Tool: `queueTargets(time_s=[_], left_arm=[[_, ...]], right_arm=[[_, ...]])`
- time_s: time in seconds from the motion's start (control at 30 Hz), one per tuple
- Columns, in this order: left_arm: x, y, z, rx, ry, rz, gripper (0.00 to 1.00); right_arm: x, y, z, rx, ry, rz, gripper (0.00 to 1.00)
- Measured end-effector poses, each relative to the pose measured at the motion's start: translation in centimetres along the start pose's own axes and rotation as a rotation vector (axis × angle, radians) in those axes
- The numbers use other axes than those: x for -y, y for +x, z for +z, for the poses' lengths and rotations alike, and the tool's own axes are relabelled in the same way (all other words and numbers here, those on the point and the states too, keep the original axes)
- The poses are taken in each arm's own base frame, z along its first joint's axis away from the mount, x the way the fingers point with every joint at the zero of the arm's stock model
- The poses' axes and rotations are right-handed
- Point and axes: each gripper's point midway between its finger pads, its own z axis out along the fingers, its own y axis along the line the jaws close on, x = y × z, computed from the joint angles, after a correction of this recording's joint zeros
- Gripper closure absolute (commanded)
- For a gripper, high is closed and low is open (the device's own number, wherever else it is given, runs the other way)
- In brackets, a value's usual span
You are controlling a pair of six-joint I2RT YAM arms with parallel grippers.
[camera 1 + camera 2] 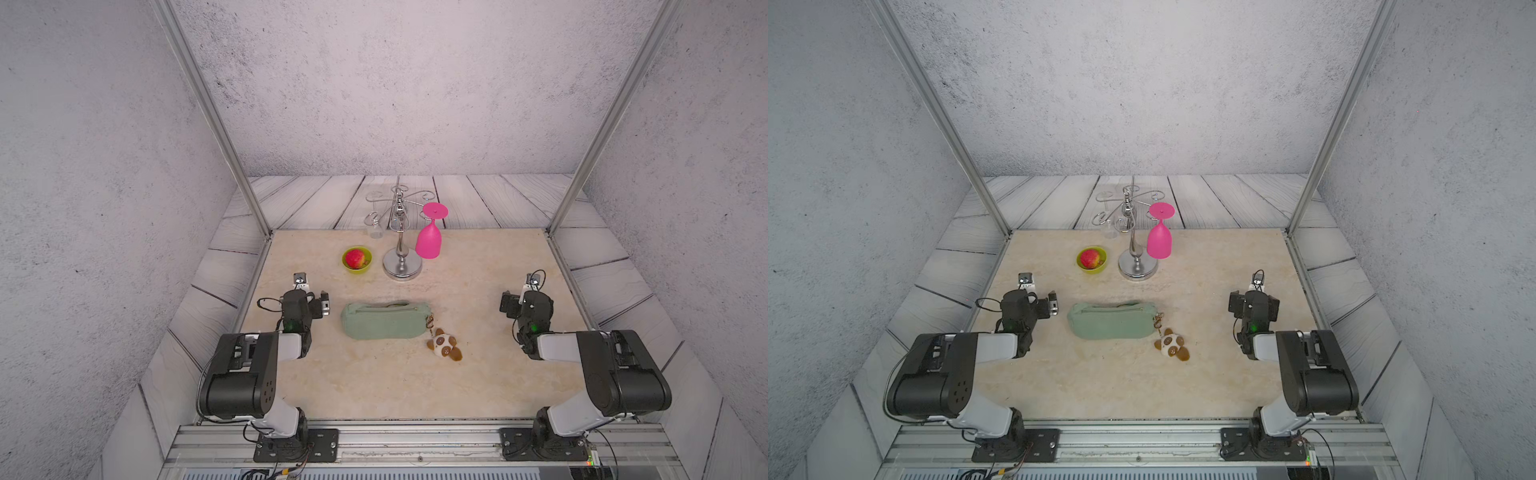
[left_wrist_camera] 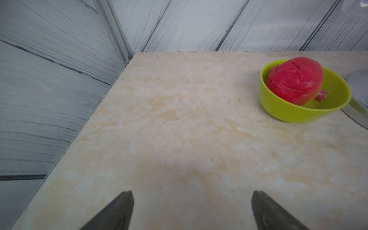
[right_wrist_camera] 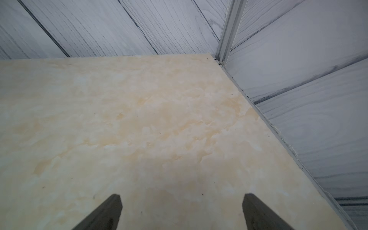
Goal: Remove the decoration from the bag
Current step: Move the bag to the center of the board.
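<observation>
The sage-green bag (image 1: 384, 320) (image 1: 1113, 320) lies lengthwise in the middle of the table, zipper up. The decoration (image 1: 444, 345) (image 1: 1172, 345), a white plush head with brown ears, lies on the table at the bag's right end, joined to it by a reddish-gold clasp (image 1: 429, 322). My left gripper (image 1: 300, 281) (image 2: 192, 194) hovers left of the bag, open, with bare table between its fingers. My right gripper (image 1: 534, 281) (image 3: 182, 196) hovers far to the right of the decoration, also open and empty. Neither wrist view shows the bag or the decoration.
A lime-green bowl (image 1: 356, 266) (image 2: 298, 115) holding a red apple (image 1: 354, 257) (image 2: 294, 79) sits behind the bag. Beside it stands a metal glass rack (image 1: 401, 266) with a pink glass (image 1: 429, 239) and a clear glass (image 1: 375, 230) hanging upside down. Frame posts mark the far corners.
</observation>
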Motion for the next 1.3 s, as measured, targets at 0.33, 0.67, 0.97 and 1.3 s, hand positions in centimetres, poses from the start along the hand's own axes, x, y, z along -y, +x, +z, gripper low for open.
queueTargets(time_s=[0.33, 0.67, 0.97, 1.3], left_arm=[[0.0, 0.1, 0.0, -0.003, 0.0, 0.0, 0.02], [0.0, 0.1, 0.0, -0.002, 0.0, 0.0, 0.01], [-1.4, -8.0, -1.7, 0.007, -0.073, -0.078, 0.02], [0.6, -14.3, -10.0, -0.057, 0.014, -0.403, 0.01]], right_arm=[[0.0, 0.0, 0.0, 0.0, 0.0, 0.0, 0.01], [0.0, -0.1, 0.0, 0.002, 0.0, -0.001, 0.01], [-0.3, -7.9, -2.1, 0.016, -0.035, 0.092, 0.01], [-6.6, -7.3, -5.0, -0.244, -0.403, 0.262, 0.07]])
